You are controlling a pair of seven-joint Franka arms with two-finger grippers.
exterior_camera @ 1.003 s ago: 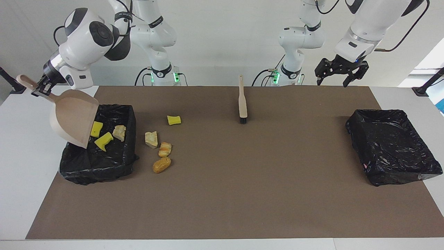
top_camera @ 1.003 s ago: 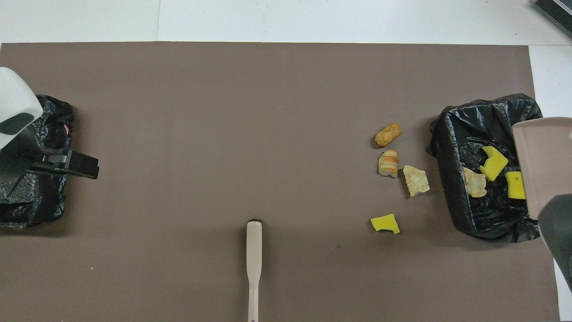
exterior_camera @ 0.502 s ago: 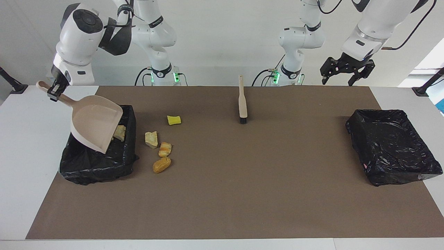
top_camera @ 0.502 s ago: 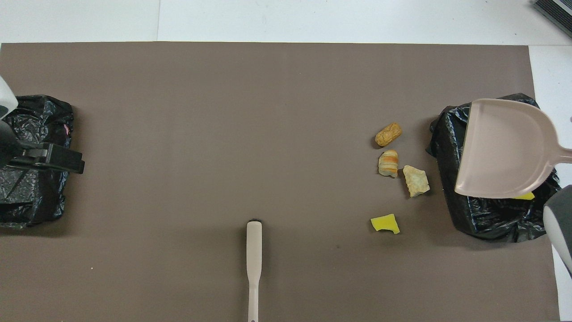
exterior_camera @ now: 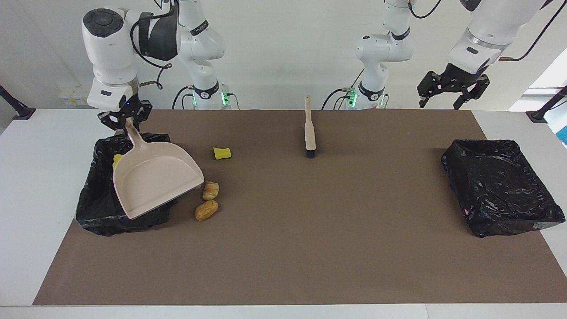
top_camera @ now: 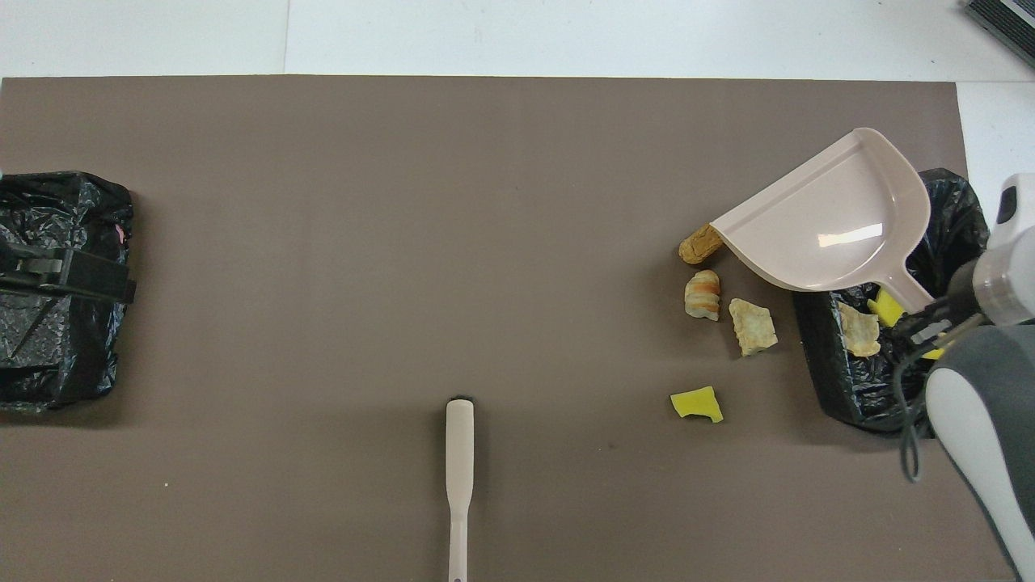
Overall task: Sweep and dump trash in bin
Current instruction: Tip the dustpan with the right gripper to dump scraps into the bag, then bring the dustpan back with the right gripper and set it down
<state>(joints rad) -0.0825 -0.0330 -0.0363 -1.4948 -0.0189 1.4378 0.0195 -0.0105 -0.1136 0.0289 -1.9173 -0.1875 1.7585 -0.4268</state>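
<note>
A: How was the light?
B: Bright and even, from overhead. Shadows on the mat [exterior_camera: 283, 248] were short and soft, darkest under the brush [exterior_camera: 309, 130] and beside the bins.
A: Any glare?
B: A white glint on the dustpan [top_camera: 841, 235] from above, and sheen on the black bag [exterior_camera: 500, 186]. A window blew out at one edge.
A: Focus?
B: Sharp throughout, no motion blur.

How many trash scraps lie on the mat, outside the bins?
4, all beside the bin at the right arm's end: yellow sponge chunk nearest the robots, then tan piece, striped pastry, and oval bread, partly covered by the raised dustpan.
</note>
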